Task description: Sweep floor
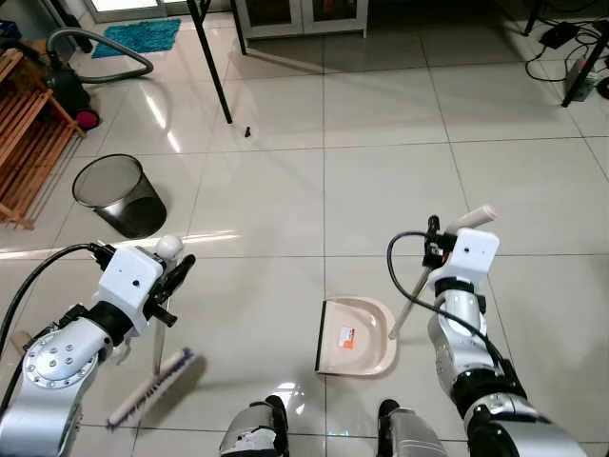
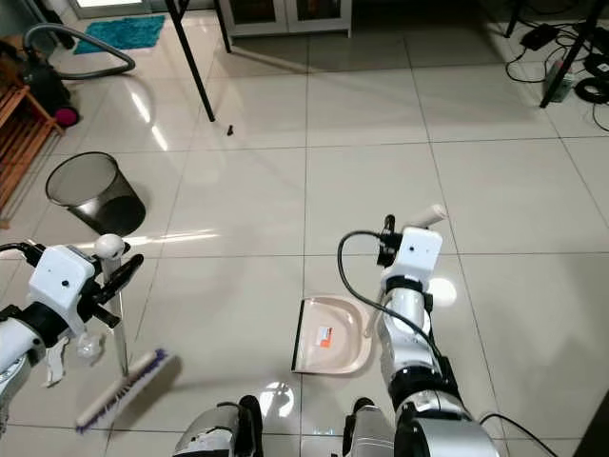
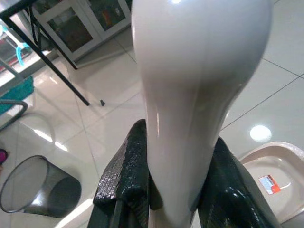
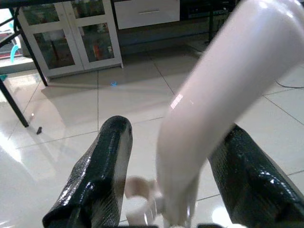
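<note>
The broom (image 1: 152, 386) has a thin silver stick with a round white knob on top and a long brush head with purple and white bristles. The brush head is held above the shiny white tile floor (image 1: 381, 143), near the robot's left foot. The left gripper (image 1: 169, 281) holds the stick just under the white knob, and its black jaws are closed tight on both sides of it.

The dustpan (image 1: 355, 337) is a pale cream colour with a dark front edge and a small orange sticker inside. It lies flat on the floor just in front of the robot, between the two arms. I can see no dirt in it. Its long handle (image 1: 433, 267) slopes up to the right gripper (image 1: 447, 233), whose jaws are open around the pale grip at the top.

A black mesh trash bin (image 1: 119, 195) stands on the floor, further off on the left. I cannot tell what is inside it. A small dark bit (image 1: 247, 131) lies on the tiles beside a black table leg (image 1: 211, 62). A wooden rack (image 1: 24, 133) and a vacuum hose (image 1: 95, 52) are at the far left.
</note>
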Controlling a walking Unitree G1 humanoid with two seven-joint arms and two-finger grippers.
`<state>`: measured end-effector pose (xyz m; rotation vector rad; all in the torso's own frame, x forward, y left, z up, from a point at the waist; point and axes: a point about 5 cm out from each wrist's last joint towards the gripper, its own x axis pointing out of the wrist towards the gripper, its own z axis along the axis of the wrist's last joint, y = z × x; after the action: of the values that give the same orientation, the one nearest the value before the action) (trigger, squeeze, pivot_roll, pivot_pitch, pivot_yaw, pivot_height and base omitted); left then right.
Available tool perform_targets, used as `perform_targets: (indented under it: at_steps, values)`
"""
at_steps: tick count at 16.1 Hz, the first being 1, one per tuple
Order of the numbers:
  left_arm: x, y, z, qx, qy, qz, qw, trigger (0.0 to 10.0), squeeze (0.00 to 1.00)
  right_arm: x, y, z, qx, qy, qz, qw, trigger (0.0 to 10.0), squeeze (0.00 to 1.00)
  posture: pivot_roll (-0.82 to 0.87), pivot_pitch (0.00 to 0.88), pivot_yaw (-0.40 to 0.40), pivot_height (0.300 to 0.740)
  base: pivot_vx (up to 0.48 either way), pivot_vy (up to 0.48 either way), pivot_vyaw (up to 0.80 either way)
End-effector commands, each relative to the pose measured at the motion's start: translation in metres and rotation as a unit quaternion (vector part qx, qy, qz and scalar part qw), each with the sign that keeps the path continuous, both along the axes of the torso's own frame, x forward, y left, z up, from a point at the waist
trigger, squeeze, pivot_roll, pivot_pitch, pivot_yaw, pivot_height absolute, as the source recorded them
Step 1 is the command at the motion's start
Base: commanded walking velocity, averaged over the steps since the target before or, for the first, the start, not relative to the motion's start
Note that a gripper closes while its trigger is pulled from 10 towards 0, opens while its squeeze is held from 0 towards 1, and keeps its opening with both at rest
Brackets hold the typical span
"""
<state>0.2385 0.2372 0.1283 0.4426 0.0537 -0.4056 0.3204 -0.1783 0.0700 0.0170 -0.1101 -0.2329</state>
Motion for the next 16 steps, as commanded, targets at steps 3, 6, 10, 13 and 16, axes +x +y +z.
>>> perform_targets:
  at_steps: [3, 6, 10, 13, 16]
  values:
    - [-0.0060, 0.0127, 0.0103, 0.020, -0.006, 0.007, 1.000, 10.0, 0.00, 0.0005, -0.0042, -0.0040, 0.001, 0.018, -0.012, 1.000, 10.0, 0.00, 0.20, 0.235, 0.154, 0.740, 0.000, 0.000, 0.00]
    - [-0.0077, 0.0139, 0.0113, 0.024, -0.003, 0.005, 1.000, 10.0, 0.00, 0.0041, -0.0059, -0.0022, -0.014, 0.026, -0.005, 1.000, 10.0, 0.00, 0.20, 0.236, 0.155, 0.740, 0.000, 0.000, 0.00]
    - [-0.0091, 0.0123, 0.0112, 0.022, -0.001, 0.002, 1.000, 10.0, 0.00, 0.0039, -0.0080, -0.0030, -0.012, 0.027, -0.006, 1.000, 10.0, 0.00, 0.21, 0.238, 0.155, 0.740, 0.000, 0.000, 0.00]
    - [-0.0097, 0.0132, 0.0122, 0.024, 0.000, 0.002, 1.000, 10.0, 0.00, 0.0036, -0.0078, -0.0040, -0.008, 0.029, -0.005, 1.000, 2.1, 0.00, 0.21, 0.242, 0.157, 0.740, 0.000, 0.000, 0.00]
    - [-0.0101, 0.0130, 0.0140, 0.025, 0.000, 0.001, 1.000, 10.0, 0.00, 0.0024, -0.0087, -0.0066, -0.005, 0.035, -0.008, 0.999, 2.0, 0.00, 0.22, 0.242, 0.159, 0.740, 0.000, 0.000, 0.00]
